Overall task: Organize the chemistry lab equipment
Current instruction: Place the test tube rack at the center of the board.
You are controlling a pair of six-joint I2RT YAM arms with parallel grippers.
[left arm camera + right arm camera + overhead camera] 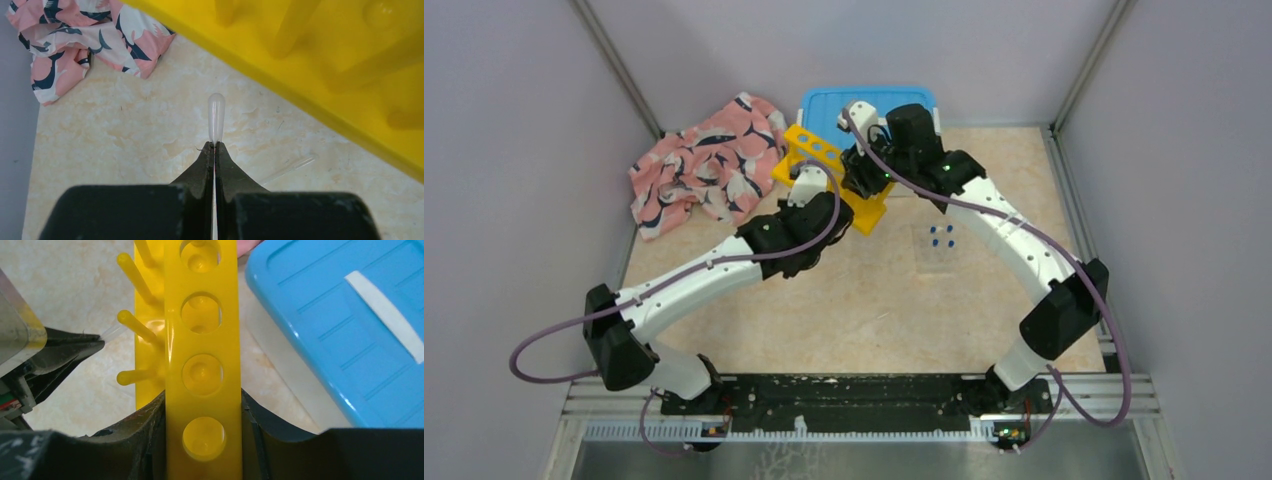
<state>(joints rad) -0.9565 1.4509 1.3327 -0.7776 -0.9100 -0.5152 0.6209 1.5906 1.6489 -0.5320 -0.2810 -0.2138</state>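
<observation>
**A:** How to handle the tube (216, 112)?

**B:** Prob light, soft, bendy. Best pinched near one end w/ gentle force, kept straight.

**A:** And the rack (202, 340)?

**B:** Rigid plastic, light-ish. Fine to clamp across the holed top strip.

**A:** Grippers rn?

**B:** Left gripper (215, 148) clenched tight on tube, rounded tip poking out over table (125, 140), just beside rack. Right gripper (203, 405) approx half open, grasping rack's top strip from both sides, right next to blue lid (325, 315).
</observation>
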